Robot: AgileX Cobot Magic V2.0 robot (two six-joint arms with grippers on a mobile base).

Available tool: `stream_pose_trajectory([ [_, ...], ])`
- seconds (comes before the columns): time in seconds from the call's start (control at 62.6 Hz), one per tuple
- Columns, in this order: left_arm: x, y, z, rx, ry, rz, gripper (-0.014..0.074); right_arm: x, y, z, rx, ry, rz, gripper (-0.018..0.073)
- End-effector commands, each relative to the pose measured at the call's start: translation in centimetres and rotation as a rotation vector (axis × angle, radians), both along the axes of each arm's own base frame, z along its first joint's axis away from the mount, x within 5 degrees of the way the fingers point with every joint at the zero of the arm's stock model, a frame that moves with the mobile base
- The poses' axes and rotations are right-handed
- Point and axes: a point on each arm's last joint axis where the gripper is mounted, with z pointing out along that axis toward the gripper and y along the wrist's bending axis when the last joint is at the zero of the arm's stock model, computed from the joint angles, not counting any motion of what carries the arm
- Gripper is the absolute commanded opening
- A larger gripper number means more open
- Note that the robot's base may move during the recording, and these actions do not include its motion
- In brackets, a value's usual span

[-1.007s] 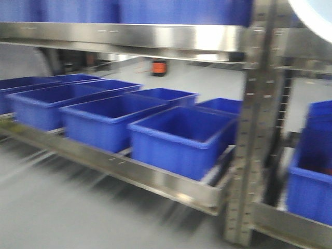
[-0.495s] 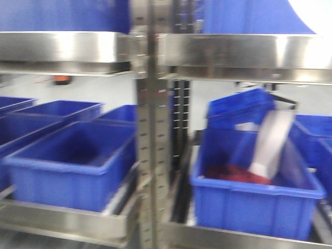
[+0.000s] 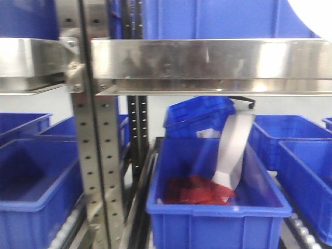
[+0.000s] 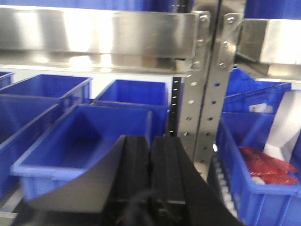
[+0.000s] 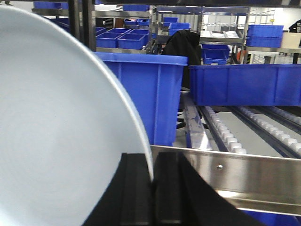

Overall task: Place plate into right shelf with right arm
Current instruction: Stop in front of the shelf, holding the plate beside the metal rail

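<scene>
Gripping the plate (image 5: 56, 127) by its rim in the right hand (image 5: 153, 193), just in front of the right shelf (image 5: 235, 176).

Closing the right hand's two black fingers (image 5: 136, 197) narrowly on the plate's edge, with the white disc filling the left of the wrist view and showing at the top right corner of the front view, above the shelf's shiny rail (image 3: 207, 59); hanging on the near side of that rail, with roller tracks (image 5: 225, 132) and blue bins (image 5: 141, 94) beyond it. Pressing the left hand (image 4: 150, 160) fully together on nothing, facing a perforated upright (image 4: 207, 94). Lying below the rail in the front view, a blue front bin (image 3: 218, 220) carrying red packets (image 3: 197, 191) and a bent white paper strip (image 3: 233, 150).
</scene>
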Motion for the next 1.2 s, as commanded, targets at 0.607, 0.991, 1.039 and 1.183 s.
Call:
stream_pose_trajectory([
  [0.607, 0.04, 0.01, 0.49, -0.004, -0.077, -0.001, -0.0047, -0.24, -0.11, 1.73, 0.013, -0.114, -0.010, 0.0054],
  [0.991, 0.04, 0.01, 0.49, -0.004, -0.077, -0.001, -0.0047, -0.24, -0.11, 1.73, 0.013, -0.114, -0.010, 0.0054],
  [1.039, 0.04, 0.01, 0.49, -0.004, -0.077, -0.001, -0.0047, -0.24, -0.11, 1.73, 0.013, -0.114, -0.010, 0.0054],
  [1.183, 0.04, 0.01, 0.49, -0.004, -0.077, -0.001, -0.0047, -0.24, -0.11, 1.73, 0.013, -0.114, -0.010, 0.0054],
])
